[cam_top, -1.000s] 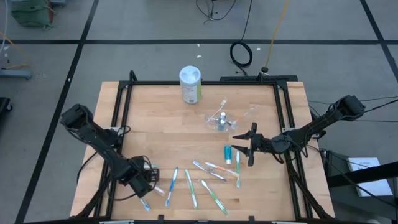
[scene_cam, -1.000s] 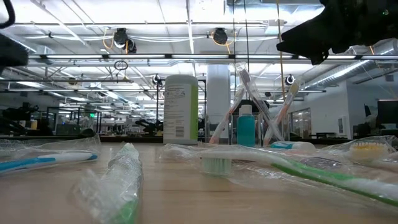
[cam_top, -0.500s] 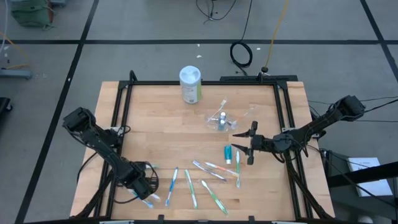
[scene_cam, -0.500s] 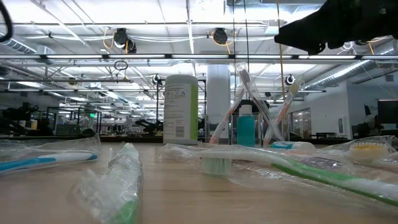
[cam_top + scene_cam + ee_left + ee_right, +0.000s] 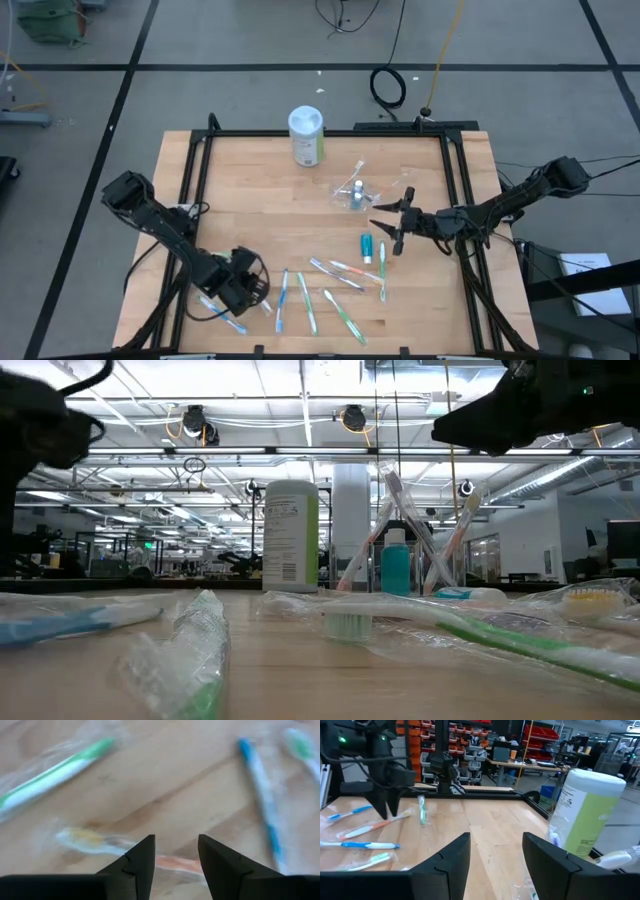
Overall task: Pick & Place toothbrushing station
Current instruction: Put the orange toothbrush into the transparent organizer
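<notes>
The clear cup point(image 5: 352, 195) stands upright mid-table with a small bottle and a few wrapped toothbrushes in it; it also shows in the low view point(image 5: 396, 565). Several wrapped toothbrushes point(image 5: 335, 272) and a teal toothpaste tube point(image 5: 367, 246) lie flat on the near half of the table. My left gripper point(image 5: 256, 292) is open and points down over an orange toothbrush point(image 5: 95, 841) near the near left; whether it touches it, I cannot tell. My right gripper point(image 5: 390, 233) is open and empty, in the air just right of the cup.
A tall white-lidded, green-labelled canister point(image 5: 306, 135) stands at the far edge, left of the cup. A green toothbrush point(image 5: 55, 772) and a blue one point(image 5: 260, 805) lie near my left gripper. A black frame point(image 5: 460, 200) runs along the table's sides.
My left gripper has gone toward the table's right edge, over the leftmost toothbrushes, and its arm now shows at the top left of the low view. My right gripper has gone a little toward the far edge and the cup, staying open.
</notes>
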